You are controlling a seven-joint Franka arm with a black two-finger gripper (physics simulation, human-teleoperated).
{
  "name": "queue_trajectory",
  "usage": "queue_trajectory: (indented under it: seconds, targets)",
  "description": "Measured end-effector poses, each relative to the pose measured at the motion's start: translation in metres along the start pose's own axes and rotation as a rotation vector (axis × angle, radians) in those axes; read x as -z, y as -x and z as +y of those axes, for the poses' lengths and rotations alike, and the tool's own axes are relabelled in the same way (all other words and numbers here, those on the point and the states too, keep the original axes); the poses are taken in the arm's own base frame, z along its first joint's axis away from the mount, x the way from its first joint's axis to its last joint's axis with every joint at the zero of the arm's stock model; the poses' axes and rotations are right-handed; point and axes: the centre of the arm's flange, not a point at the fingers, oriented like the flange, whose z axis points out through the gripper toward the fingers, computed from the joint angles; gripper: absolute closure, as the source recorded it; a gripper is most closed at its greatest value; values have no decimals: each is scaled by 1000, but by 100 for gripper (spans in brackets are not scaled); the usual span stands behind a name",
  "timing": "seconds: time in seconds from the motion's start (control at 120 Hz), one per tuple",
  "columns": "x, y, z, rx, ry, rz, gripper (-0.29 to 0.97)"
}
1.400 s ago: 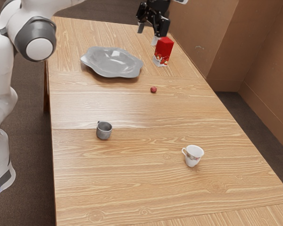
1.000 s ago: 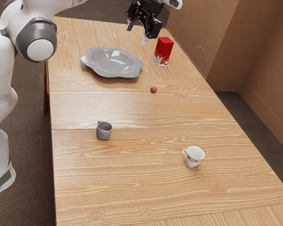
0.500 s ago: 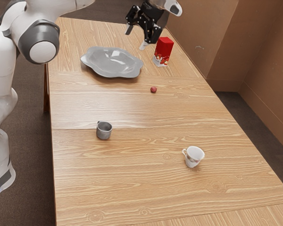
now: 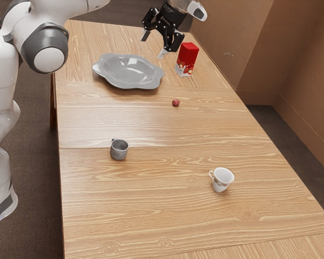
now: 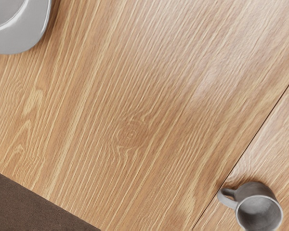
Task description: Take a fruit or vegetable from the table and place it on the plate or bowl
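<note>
Long table (image 4: 167, 216) of pale wood with strong grain and plank seams running across it.

Gripper (image 4: 154, 45): black, up in the air over the table's far end, above the gap between plate and red box. Fingers well apart, nothing between them.

Fruit (image 4: 175, 102): small, round, dark red. It lies on the bare wood about mid-width and toward the far end, near the plate's nearer rim but not touching it, and well below the gripper.

Plate (image 4: 127, 70): grey, shallow, with a wavy scalloped rim and a smooth, slightly glossy hollow. It sits at the far end of the table.

Red box (image 4: 187, 58): an upright carton with a printed lower band, close to the far corner on the exterior view's right edge.

Mug (image 4: 119, 149): small, dull grey, metal-looking, upright with a loop handle. It stands by a plank seam at mid-length. The wrist view looks into it and shows grey walls and floor.

Teacup (image 4: 222, 178): white with a patterned rim, upright, toward the near end.
</note>
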Motion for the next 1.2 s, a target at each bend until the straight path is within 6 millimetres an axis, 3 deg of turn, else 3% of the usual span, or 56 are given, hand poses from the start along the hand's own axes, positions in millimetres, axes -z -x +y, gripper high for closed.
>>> queue_trajectory:
  seconds: [0.967,1.133,1.2]
  targets:
    - [-7,-4,5,9,-6,-19,2]
    - [0,-14,21,-31,49,60,2]
    - [-14,-41,27,-27,72,78,2]
